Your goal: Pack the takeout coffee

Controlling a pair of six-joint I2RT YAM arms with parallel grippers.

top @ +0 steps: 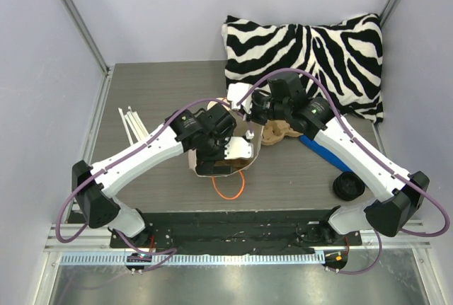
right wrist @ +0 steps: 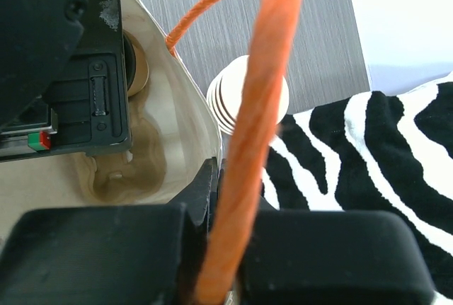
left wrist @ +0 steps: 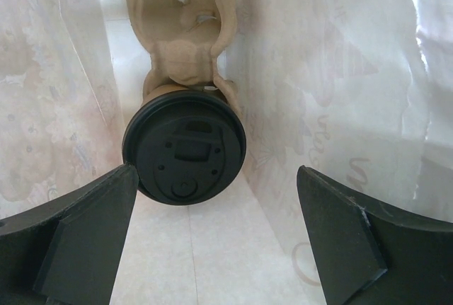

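The takeout coffee, a brown cup with a round black lid, sits in a tan pulp carrier at the bottom of a white bag. My left gripper is open inside the bag. Its left finger lies close beside the lid and its right finger is well apart from it. In the top view the left gripper reaches down into the bag's mouth. My right gripper is shut on the bag's rim by the orange rope handle, and it also shows in the top view.
A zebra-striped pillow lies at the back right. A stack of lidless cream cups stands by the bag. A second pulp carrier, a blue strip, black lids and white sticks are on the table.
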